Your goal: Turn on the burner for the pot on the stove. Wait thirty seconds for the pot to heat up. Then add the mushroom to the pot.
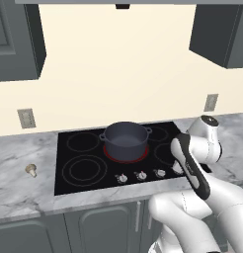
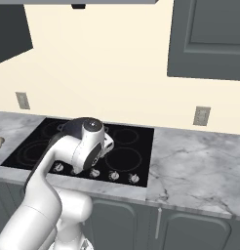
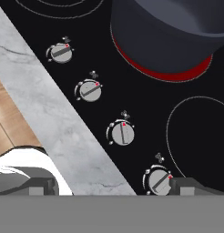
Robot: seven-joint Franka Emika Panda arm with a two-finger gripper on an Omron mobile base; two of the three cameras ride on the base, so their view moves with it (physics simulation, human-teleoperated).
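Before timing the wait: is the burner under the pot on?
On: the burner glows red around the pot's base on the stove.

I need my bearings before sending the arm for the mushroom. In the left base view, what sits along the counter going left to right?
Mushroom on the marble counter → large double-ring burner on the stove → pot over the red-glowing burner → robot arm.
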